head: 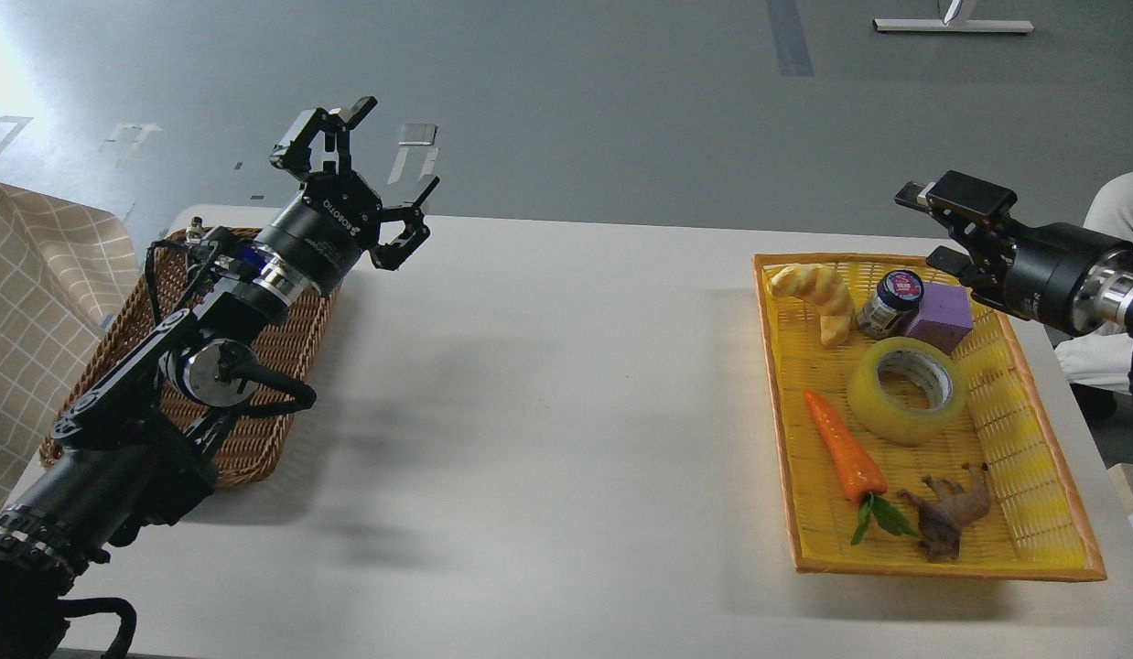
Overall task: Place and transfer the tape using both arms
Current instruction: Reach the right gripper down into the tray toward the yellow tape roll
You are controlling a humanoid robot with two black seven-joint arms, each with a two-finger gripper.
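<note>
The tape (907, 389) lay flat, its grey-white core opening upward, in the yellow tray (1033, 540) near the counter's right edge. It sat about midway along the tray and midway between its left and right sides, touched by neither hand. Just beyond it stood a small dark jar (890, 304) with a colourful lid, and a purple block (940, 317) lay just beside the jar on its right, close to the roll's far rim. A bread-like croissant (818, 297) occupied the tray's far-left corner. An orange toy carrot (842, 445) with green leaves lay to the left of the tape, pointing along the tray, and a brown toy animal (953, 510) lay near the tray's near-right part.

The right hand (942, 229) hung in the air above the tray's far-right corner, well apart from the tape; its fingers were spread apart.

Across the white counter (548, 412), the left hand (370, 174) was raised over the far-left corner with its fingers spread apart and holding nothing. Beneath that arm sat a brown wicker basket (264, 430) near the counter's left edge. A beige checked cloth (36, 302) showed beyond the counter's left edge.
</note>
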